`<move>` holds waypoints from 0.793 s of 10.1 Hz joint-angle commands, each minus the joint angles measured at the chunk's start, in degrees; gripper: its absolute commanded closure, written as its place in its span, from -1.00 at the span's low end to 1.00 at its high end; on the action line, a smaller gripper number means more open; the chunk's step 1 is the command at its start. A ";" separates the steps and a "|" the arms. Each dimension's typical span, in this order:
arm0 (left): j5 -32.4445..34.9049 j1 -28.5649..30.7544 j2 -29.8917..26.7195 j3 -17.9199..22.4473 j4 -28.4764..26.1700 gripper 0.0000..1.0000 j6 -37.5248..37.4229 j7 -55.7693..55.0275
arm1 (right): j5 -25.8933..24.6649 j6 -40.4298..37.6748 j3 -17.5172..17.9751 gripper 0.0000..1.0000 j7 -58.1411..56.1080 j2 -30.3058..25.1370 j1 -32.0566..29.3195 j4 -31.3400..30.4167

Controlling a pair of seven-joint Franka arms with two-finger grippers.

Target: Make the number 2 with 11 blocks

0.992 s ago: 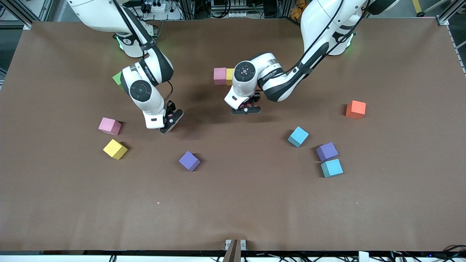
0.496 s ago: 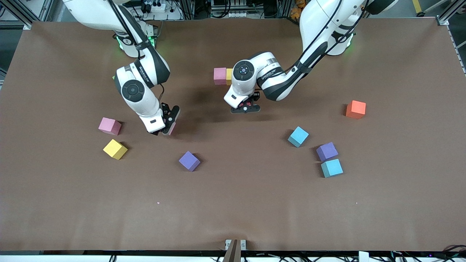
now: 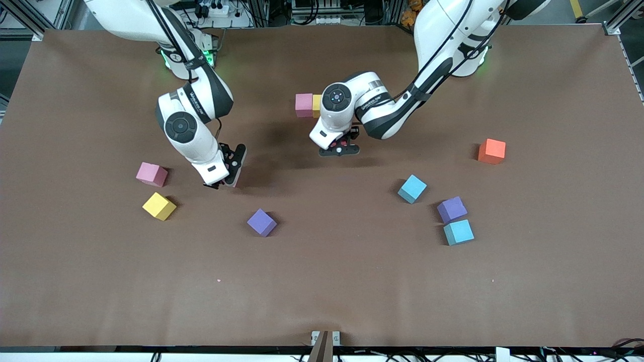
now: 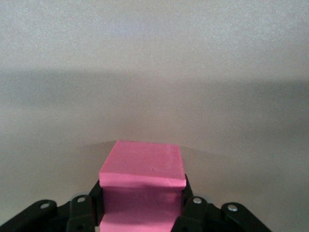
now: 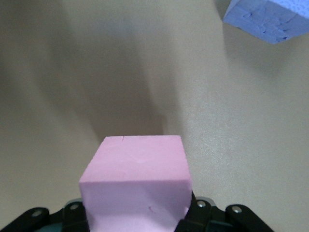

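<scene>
Looking across the desk from the front, the right gripper (image 3: 227, 177) hung over bare desk between the pink cube (image 3: 152, 174) and the purple cube (image 3: 261, 222), while the left gripper (image 3: 339, 150) hovered just off the pink-and-yellow pair (image 3: 309, 104) that starts the number 2 near the desk's edge by the robots' bases. In the left wrist view, its fingers (image 4: 192, 209) were clamped on a hot-pink cube (image 4: 143, 186). In the right wrist view, the jaws held a pale pink cube (image 5: 136, 186). Each cube likely needs lowering square and flush against its neighbour before release.
</scene>
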 commanded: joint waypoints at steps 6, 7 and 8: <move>1.29 -1.06 -0.52 0.12 -1.59 0.27 0.18 -2.01 | -0.57 -2.11 0.50 0.82 -1.35 -0.86 -0.73 0.74; 1.20 -1.06 -0.52 0.12 -1.68 0.27 0.27 -2.01 | -0.57 -2.20 0.50 0.82 -1.44 -0.86 -0.73 0.83; 1.29 -0.97 -0.60 0.21 -1.68 0.27 0.10 -2.01 | -0.57 -2.20 0.50 0.82 -1.44 -0.86 -0.73 0.83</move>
